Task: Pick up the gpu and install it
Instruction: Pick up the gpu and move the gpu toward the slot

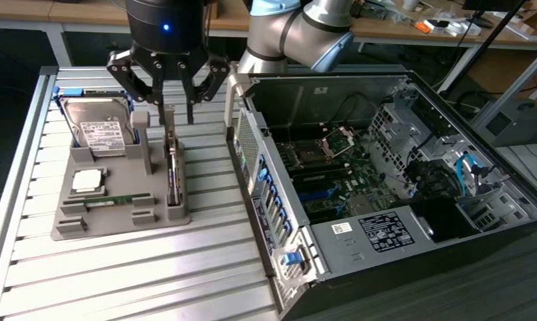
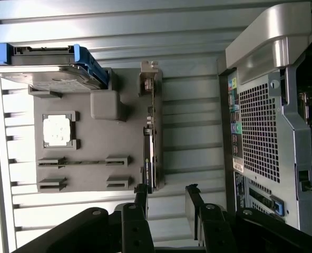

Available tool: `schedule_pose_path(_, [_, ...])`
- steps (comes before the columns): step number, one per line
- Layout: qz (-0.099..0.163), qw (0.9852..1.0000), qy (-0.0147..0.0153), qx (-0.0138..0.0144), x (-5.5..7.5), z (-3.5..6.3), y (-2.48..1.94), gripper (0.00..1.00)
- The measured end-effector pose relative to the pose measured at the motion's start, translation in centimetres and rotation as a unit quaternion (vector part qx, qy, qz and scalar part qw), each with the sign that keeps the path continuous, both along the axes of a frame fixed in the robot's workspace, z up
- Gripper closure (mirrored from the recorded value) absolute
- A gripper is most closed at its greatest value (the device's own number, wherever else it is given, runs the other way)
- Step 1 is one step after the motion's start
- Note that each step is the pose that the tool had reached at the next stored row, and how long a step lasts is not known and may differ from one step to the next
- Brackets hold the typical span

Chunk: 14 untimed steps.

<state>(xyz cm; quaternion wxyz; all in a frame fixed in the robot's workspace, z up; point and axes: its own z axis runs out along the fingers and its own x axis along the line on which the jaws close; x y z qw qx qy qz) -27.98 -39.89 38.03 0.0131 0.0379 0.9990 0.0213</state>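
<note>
**Pincer spread above gpu**

Exterior view's left: hard drive stands at the back of the gray tray, with the CPU and RAM stick lying in front of it. Gpu stands on edge in the tray's slot nearest the case, silver bracket at the hard drive's end. My pincer hangs over it, jaws wide apart, gripping nothing. Exterior view's right: open computer case on the slatted table.
</note>
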Motion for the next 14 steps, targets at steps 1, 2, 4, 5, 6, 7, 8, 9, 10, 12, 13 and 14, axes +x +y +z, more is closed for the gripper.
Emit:
schedule_pose_path(1, [0.0, 1.0, 0.0, -0.0001, 0.0, -0.08, 0.0, 0.58])
schedule_pose_path(2, [0.0, 1.0, 0.0, -0.0001, 0.0, -0.2, 0.0, 0.58])
schedule_pose_path(4, [0.0, 1.0, 0.0, -0.0002, 0.0, -0.34, 0.0, 0.58])
schedule_pose_path(5, [0.0, 1.0, 0.0, -0.0002, 0.0, -0.4, 0.0, 0.58])
schedule_pose_path(6, [0.0, 1.0, 0.0, -0.0002, 0.0, -0.48, 0.0, 0.58])
schedule_pose_path(7, [0.0, 1.0, 0.0, -0.0002, 0.0, -0.56, 0.0, 0.58])
schedule_pose_path(8, [0.0, 1.0, 0.0, -0.0001, 0.0, -0.62, 0.0, 0.58])
schedule_pose_path(9, [0.0, 1.0, 0.0, -0.0002, 0.0, -0.7, 0.0, 0.58])
schedule_pose_path(10, [0.0, 1.0, 0.0, -0.0002, 0.0, -0.78, 0.0, 0.58])
schedule_pose_path(12, [0.0, 1.0, 0.0, -0.0002, 0.0, -0.96, 0.0, 0.58])
schedule_pose_path(13, [0.0, 1.0, 0.0, -0.0002, 0.0, -1.06, 0.0, 0.58])
schedule_pose_path(14, [0.0, 1.0, 0.0, -0.0002, 0.0, -1.12, 0.0, 0.58])
